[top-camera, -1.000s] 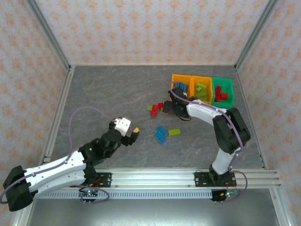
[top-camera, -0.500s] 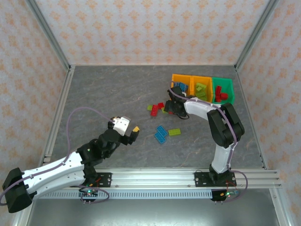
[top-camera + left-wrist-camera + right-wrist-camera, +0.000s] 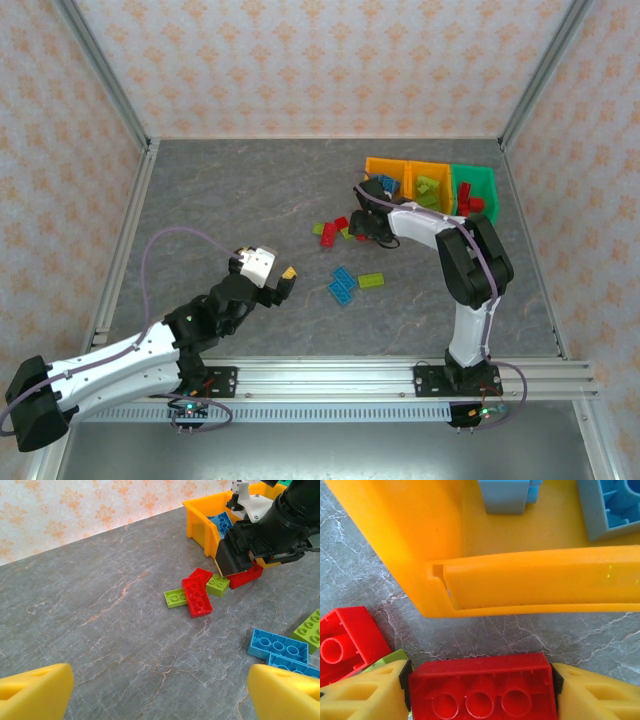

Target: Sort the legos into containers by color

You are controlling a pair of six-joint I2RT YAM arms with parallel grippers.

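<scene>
The right gripper (image 3: pixel 480 702) is clamped on a red brick (image 3: pixel 480 677). Its fingers (image 3: pixel 360 695) are about half closed, and the black pads press the brick's two short ends. The brick sits low over the table (image 3: pixel 350 555), just beside the near wall of the orange bin (image 3: pixel 520 580), which holds blue bricks (image 3: pixel 502 495). A second red brick (image 3: pixel 345 640) lies close to the left finger.

In the row, the middle bin (image 3: pixel 432 170) holds lime pieces and the green bin (image 3: pixel 475 178) holds red ones.

The left gripper (image 3: pixel 160 695) hangs wide open and empty. It is well apart from the loose bricks (image 3: pixel 197 595) spread between it and the bins.
</scene>
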